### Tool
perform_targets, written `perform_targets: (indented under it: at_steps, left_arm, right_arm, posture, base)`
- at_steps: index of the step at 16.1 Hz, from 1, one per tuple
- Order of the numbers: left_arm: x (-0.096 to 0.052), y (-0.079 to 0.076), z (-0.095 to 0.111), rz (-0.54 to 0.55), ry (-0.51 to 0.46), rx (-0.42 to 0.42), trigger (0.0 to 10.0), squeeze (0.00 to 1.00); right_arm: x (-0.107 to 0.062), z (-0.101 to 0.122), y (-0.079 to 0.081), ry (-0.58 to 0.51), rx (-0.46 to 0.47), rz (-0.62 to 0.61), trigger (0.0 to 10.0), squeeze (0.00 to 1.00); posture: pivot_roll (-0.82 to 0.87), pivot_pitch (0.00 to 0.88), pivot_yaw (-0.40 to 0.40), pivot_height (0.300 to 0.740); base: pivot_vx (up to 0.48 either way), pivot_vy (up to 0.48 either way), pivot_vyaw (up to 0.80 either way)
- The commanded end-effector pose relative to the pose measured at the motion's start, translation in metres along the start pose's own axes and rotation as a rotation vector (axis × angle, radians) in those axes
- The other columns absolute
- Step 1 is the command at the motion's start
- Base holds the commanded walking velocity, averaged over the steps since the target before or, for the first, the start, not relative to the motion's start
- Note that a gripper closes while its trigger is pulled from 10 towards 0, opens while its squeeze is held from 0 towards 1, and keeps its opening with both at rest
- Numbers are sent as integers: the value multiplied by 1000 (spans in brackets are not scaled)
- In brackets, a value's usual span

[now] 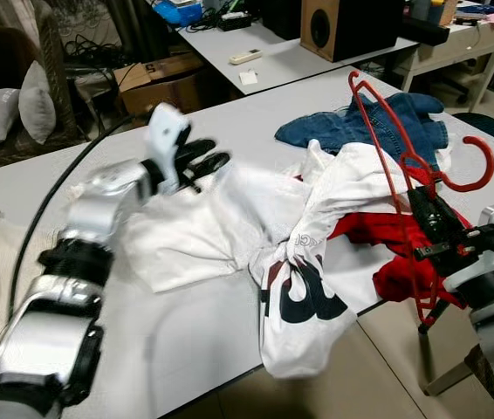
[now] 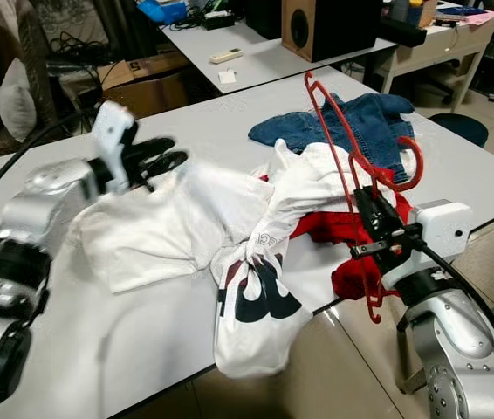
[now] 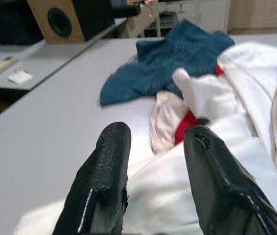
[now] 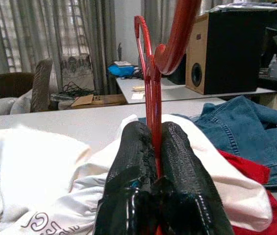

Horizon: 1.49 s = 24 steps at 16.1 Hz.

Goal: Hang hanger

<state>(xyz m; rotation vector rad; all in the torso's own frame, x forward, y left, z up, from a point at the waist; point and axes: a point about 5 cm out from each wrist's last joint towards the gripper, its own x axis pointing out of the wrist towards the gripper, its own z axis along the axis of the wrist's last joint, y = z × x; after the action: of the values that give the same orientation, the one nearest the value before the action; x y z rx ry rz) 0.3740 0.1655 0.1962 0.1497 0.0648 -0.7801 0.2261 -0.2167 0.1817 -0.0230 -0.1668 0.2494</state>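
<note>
From the head views, my right gripper (image 1: 435,229) holds the red hanger (image 1: 395,148) upright off the desk's (image 1: 99,166) near right edge, above the clothes. Right wrist view: fingers (image 4: 133,161) pinched tight on its bar. Left wrist view: my left gripper (image 3: 153,147) gapes empty over the white shirt (image 3: 177,196). I'd lift straight, keeping the hook from snagging cloth.

You were in a lived-in workroom: a speaker (image 1: 339,26) on grey desks, cardboard box (image 1: 158,80), curtains (image 4: 55,44), cushioned chair (image 1: 3,96).
</note>
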Motion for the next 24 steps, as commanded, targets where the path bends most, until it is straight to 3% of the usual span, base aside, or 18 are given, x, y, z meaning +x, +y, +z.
perform_targets:
  at_steps: [1, 3, 5, 7, 9, 13, 14, 15, 17, 20, 21, 22, 24]
  left_arm:
    - [-7, 0, 5, -53, -36, -26, 10000, 1000]
    - [-6, -11, 7, -155, -74, -113, 10000, 1000]
    - [-3, -7, -2, -87, -41, -126, 10000, 1000]
    - [-10, 10, -22, 123, 73, -52, 10000, 1000]
    - [-33, 29, -41, 394, 136, -21, 10000, 1000]
    - [-73, 39, -67, 626, 151, -47, 10000, 1000]
    - [-80, 40, -70, 671, 132, -65, 10000, 537]
    - [-84, 40, -74, 694, 137, -67, 10000, 0]
    - [-96, 41, -85, 788, 171, -64, 10000, 0]
    - [-110, 46, -102, 976, 165, -150, 10000, 0]
    - [-111, 48, -106, 999, 165, -183, 10000, 0]
    - [-105, 47, -111, 977, 168, -271, 10000, 0]
    - [-96, 43, -119, 914, 205, -352, 10000, 0]
  right_arm:
    - [-1, 2, 0, -7, -13, 0, 10000, 0]
    - [1, 0, 1, 2, -24, 11, 10000, 0]
    - [0, 1, 0, 11, -25, 2, 10000, 0]
    - [-4, -6, 1, 64, -34, -37, 10000, 0]
    - [-3, -11, 11, 79, -12, -2, 10000, 0]
    - [12, -12, 21, 83, -9, 84, 10000, 0]
    - [17, -13, 21, 90, -16, 96, 10000, 0]
    - [19, -17, 22, 102, -19, 101, 10000, 0]
    - [27, -23, 31, 131, -10, 129, 10000, 0]
    - [34, -30, 41, 152, 23, 148, 10000, 0]
    - [36, -31, 43, 152, 35, 150, 10000, 0]
    - [37, -33, 45, 151, 37, 156, 10000, 0]
    - [39, -35, 48, 154, 41, 148, 10000, 0]
  posture:
    - [-103, 0, 145, 740]
    - [-109, 0, 166, 740]
    - [-116, 0, 187, 740]
    - [-124, 0, 172, 740]
    - [-125, 0, 142, 740]
    - [-106, 0, 97, 740]
    - [-98, 0, 86, 740]
    - [-82, 0, 67, 740]
    - [-74, 0, 55, 740]
    - [-46, 0, 43, 740]
    - [-43, 0, 48, 740]
    - [-40, 0, 53, 740]
    - [-39, 0, 65, 740]
  base:
    - [0, 0, 0]
    - [0, 0, 0]
    - [0, 0, 0]
    - [0, 0, 0]
    - [0, 0, 0]
    - [0, 0, 0]
    - [0, 0, 0]
    - [0, 0, 0]
    - [0, 0, 0]
    - [0, 0, 0]
    - [0, 0, 0]
    - [0, 0, 0]
    - [0, 0, 0]
